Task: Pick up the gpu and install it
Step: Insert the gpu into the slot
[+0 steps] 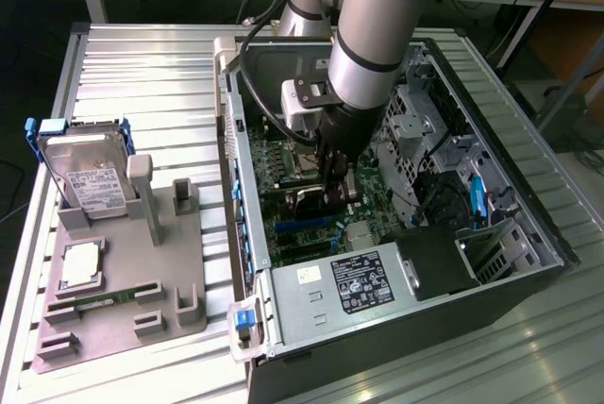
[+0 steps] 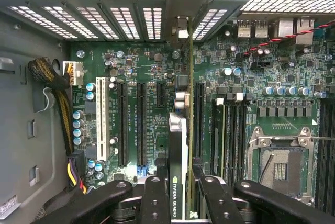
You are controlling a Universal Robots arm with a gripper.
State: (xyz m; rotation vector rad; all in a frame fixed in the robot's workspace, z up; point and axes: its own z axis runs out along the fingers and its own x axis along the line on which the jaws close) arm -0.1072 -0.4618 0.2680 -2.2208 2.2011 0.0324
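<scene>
On the ext. view's left we see the holder tray (image 1: 123, 319) w/ the hard drive (image 1: 90, 182) standing in it. Mid-frame, the gripper (image 1: 337, 187) is down inside the PC case (image 1: 528, 206). In the wrist view its jaws are clamped narrow on the gpu (image 2: 177, 145), held edge-on over the motherboard (image 2: 131, 62) slots, bracket toward the rear vents. Pick-up looks done to us. We can't tell if it's seated yet.
</scene>
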